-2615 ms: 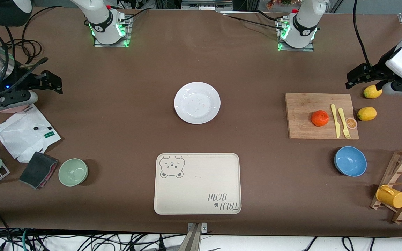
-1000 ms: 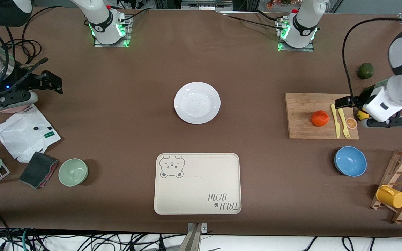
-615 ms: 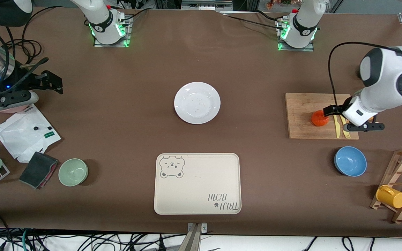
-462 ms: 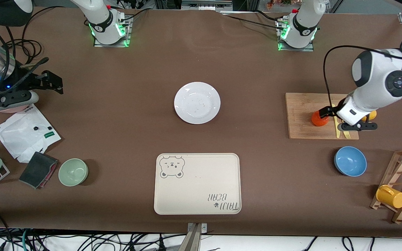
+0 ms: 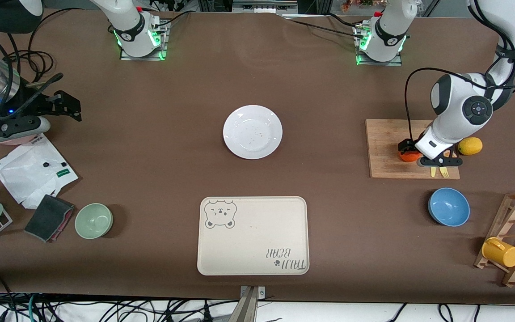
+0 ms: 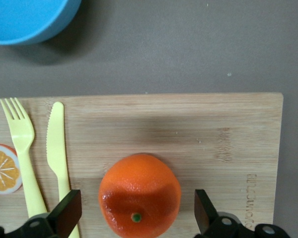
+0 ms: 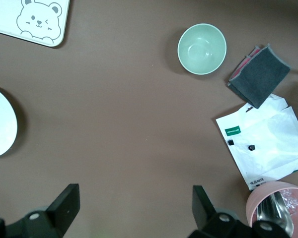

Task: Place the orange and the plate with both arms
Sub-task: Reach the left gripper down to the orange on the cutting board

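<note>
Left gripper spread wide, low over the rectangular bamboo cutting board — fingers flank the small round red-orange orange, gaps showing, nothing held. Round glossy white plate at table centre. Right gripper waits, parted, empty.

Bright even overhead light, soft short shadows beside bowls; mild glare on plate; sharp focus
</note>
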Controlling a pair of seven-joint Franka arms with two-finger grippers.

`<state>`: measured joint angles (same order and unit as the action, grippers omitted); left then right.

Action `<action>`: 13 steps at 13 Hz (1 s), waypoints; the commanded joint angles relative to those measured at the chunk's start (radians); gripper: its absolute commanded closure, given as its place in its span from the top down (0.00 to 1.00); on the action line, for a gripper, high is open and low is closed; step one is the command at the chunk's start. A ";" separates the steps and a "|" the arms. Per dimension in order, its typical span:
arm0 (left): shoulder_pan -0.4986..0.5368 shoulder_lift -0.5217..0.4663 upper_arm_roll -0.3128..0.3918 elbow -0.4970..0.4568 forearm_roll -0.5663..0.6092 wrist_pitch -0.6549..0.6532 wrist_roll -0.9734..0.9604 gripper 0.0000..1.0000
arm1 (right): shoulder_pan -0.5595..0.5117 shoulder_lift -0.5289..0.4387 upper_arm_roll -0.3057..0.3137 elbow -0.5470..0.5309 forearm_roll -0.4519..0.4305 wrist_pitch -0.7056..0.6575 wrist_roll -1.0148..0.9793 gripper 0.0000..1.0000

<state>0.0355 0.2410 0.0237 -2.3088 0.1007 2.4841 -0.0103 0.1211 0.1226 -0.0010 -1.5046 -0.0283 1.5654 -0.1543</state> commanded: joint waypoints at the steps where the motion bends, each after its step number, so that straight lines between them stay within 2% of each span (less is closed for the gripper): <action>1: 0.009 0.010 -0.007 -0.014 0.028 0.021 0.013 1.00 | 0.011 -0.003 0.004 0.014 -0.018 -0.015 0.012 1.00; 10: 0.018 0.070 -0.005 -0.014 0.028 0.075 0.015 1.00 | 0.011 -0.001 0.003 0.014 -0.018 -0.013 0.012 1.00; 11: 0.018 0.078 -0.007 -0.011 0.028 0.075 0.015 0.87 | 0.011 0.000 0.003 0.012 -0.018 -0.012 0.012 1.00; 12: 0.020 0.083 -0.005 -0.011 0.028 0.075 0.013 0.68 | 0.011 0.000 0.003 0.012 -0.018 -0.010 0.012 1.00; 13: 0.021 0.084 -0.005 -0.009 0.028 0.075 0.013 0.54 | 0.011 0.002 0.003 0.012 -0.018 -0.010 0.012 1.00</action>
<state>0.0434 0.3164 0.0223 -2.3131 0.1008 2.5408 -0.0077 0.1279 0.1222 0.0000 -1.5046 -0.0285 1.5651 -0.1542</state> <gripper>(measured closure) 0.181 0.000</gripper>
